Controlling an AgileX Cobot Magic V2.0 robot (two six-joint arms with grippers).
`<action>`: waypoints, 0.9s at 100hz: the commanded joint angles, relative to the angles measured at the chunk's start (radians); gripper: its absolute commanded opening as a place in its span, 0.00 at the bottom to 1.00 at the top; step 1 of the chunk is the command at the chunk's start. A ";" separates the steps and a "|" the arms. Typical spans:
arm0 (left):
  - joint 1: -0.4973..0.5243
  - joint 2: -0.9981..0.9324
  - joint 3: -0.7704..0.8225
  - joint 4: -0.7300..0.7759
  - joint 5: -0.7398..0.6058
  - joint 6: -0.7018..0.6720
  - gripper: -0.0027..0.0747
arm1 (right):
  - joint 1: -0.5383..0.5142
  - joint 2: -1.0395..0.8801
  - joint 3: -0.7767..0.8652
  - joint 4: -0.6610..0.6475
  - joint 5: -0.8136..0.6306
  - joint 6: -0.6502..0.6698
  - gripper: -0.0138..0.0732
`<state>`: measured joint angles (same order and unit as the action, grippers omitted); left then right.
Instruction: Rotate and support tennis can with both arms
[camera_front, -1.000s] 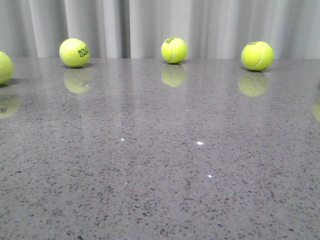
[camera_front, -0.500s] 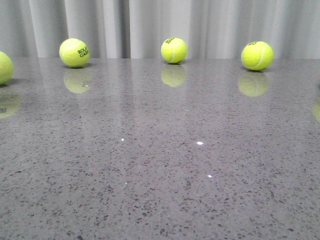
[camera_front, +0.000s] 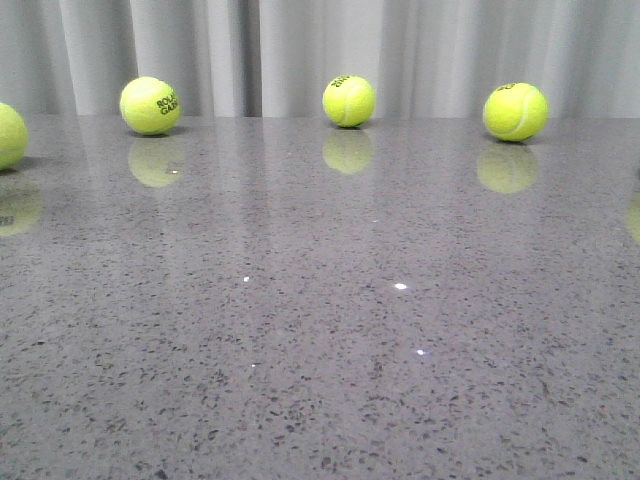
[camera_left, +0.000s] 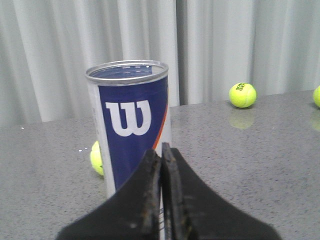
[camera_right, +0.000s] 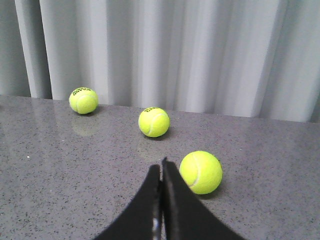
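Spanning every view: grey speckled surface (camera_front: 320, 330). Tennis can (camera_left: 131, 130) upright, long axis vertical, at 12 o'clock just beyond left pincer (camera_left: 161, 155), fingers clenched on nothing. Left arm clearly nearer. Right pincer (camera_right: 161, 172) clenched, empty, faces tennis balls (camera_right: 200, 172) only. One ball (camera_left: 97, 157) behind can at 9 o'clock.

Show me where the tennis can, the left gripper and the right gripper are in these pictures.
tennis can (camera_left: 131, 135): left wrist view, on the navy label below the W logo.
left gripper (camera_left: 161, 150): left wrist view, between the closed fingertips.
right gripper (camera_right: 161, 164): right wrist view, between the closed fingertips.
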<state>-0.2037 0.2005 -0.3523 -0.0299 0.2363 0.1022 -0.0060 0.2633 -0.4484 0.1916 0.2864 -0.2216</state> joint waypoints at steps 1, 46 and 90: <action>0.025 0.000 -0.001 0.045 -0.114 -0.020 0.01 | -0.006 0.007 -0.025 0.006 -0.088 -0.003 0.08; 0.167 -0.198 0.292 0.062 -0.208 -0.068 0.01 | -0.006 0.007 -0.025 0.006 -0.088 -0.003 0.08; 0.167 -0.244 0.395 0.093 -0.307 -0.068 0.01 | -0.006 0.009 -0.025 0.006 -0.088 -0.003 0.08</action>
<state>-0.0378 -0.0040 -0.0029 0.0603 0.0189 0.0443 -0.0060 0.2633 -0.4484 0.1916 0.2843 -0.2216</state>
